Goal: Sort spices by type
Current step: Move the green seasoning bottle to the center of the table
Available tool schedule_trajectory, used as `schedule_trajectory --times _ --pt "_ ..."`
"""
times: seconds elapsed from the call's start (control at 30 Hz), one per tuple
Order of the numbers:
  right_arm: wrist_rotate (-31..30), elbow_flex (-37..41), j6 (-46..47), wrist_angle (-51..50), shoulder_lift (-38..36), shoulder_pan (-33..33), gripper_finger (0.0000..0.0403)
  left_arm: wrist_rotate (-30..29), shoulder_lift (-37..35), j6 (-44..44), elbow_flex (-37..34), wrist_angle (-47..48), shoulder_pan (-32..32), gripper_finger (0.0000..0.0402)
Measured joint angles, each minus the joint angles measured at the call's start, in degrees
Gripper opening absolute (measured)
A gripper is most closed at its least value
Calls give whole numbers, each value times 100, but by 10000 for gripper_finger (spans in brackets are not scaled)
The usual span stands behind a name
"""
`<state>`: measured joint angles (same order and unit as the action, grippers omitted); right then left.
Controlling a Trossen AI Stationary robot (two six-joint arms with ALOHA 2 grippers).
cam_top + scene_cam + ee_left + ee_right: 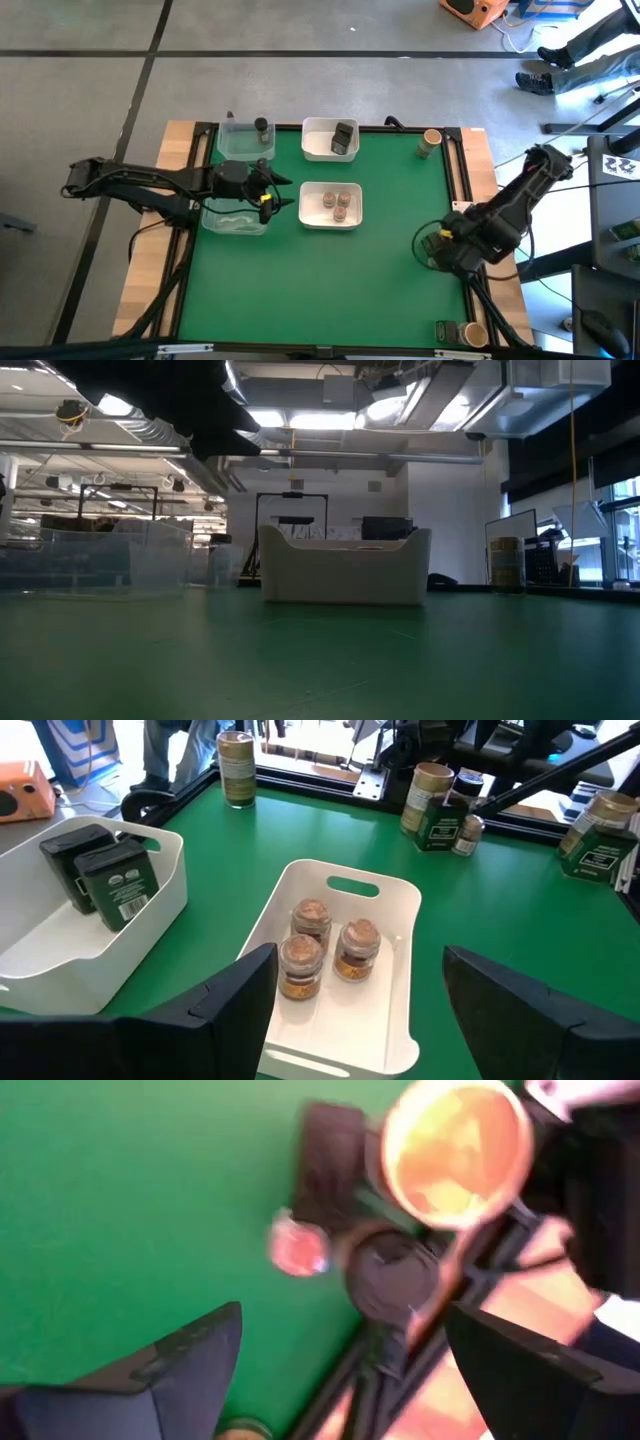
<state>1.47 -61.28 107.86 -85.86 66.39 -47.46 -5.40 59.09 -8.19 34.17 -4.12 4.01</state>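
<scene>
With three small jars (325, 946) already in the near tray (331, 205), I hover the right gripper (340, 1370), jaws apart, over the cluster of spices (385, 1270) at the mat's right edge, ready to descend; the left gripper (355, 1010), jaws apart, waits beside that tray.

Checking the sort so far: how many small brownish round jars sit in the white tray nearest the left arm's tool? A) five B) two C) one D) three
D: the left wrist view shows three brownish jars grouped inside the white tray, and the high view shows the same three in that tray, just in front of the left tool.
</scene>
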Motion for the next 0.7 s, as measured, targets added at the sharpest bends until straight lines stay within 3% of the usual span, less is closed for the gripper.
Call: schedule_trajectory --times 0.23,0.7 --pt "-69 148 729 -77 9 -375 346 1 0 66 0 4 2 265" --pt "53 1284 719 608 11 -394 346 1 0 66 -2 13 4 265"
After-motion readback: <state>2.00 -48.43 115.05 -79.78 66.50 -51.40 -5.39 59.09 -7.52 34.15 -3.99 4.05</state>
